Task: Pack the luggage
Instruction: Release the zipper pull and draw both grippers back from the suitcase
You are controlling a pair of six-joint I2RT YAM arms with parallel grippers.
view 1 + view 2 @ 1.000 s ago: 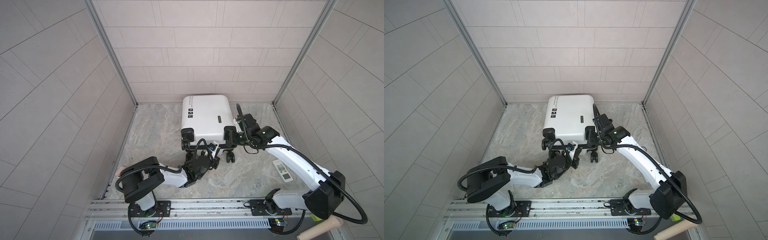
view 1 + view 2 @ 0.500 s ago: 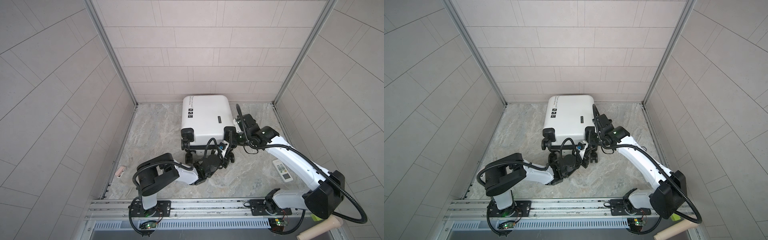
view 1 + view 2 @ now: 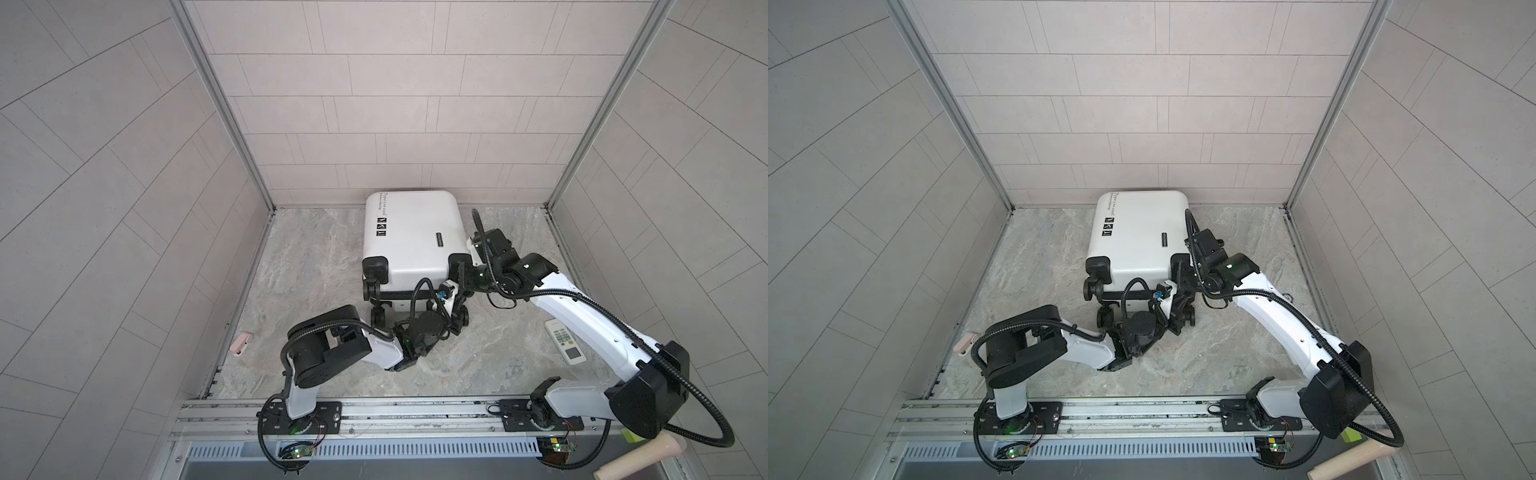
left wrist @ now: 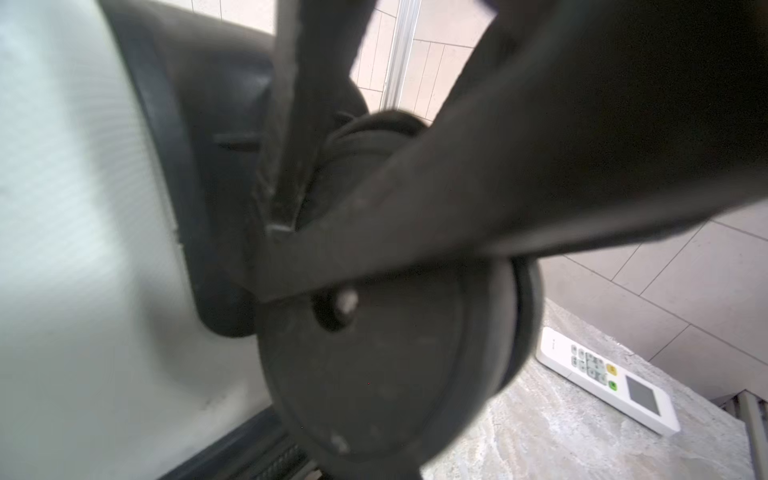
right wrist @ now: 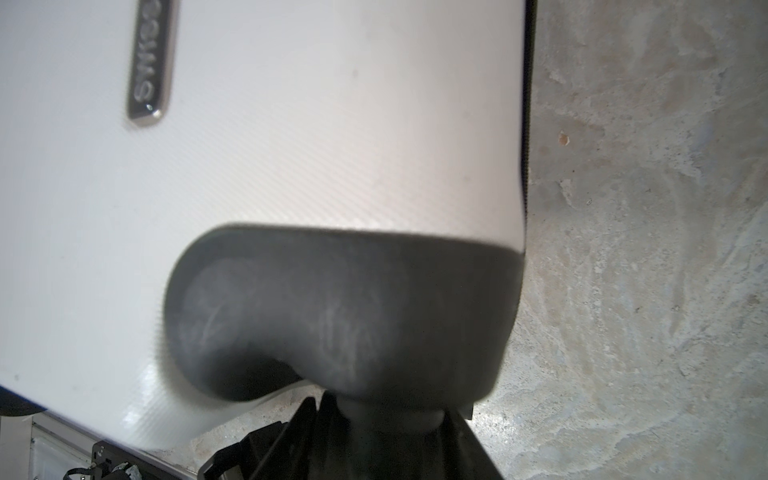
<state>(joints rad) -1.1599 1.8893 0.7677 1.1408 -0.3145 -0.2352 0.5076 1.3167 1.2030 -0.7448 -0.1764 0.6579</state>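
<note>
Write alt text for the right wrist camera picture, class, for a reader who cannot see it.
Close-up of a white suitcase with a black corner cap, whose stem is clamped by the right gripper. A small metal badge sits on the shell, and the marbled grey floor shows beside the suitcase.

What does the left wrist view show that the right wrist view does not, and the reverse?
Only left wrist: a black wheel up close, a white remote control lying on the floor, tiled wall. Only right wrist: the metal badge. Both: the luggage with its white shell, and the marbled floor.
</note>
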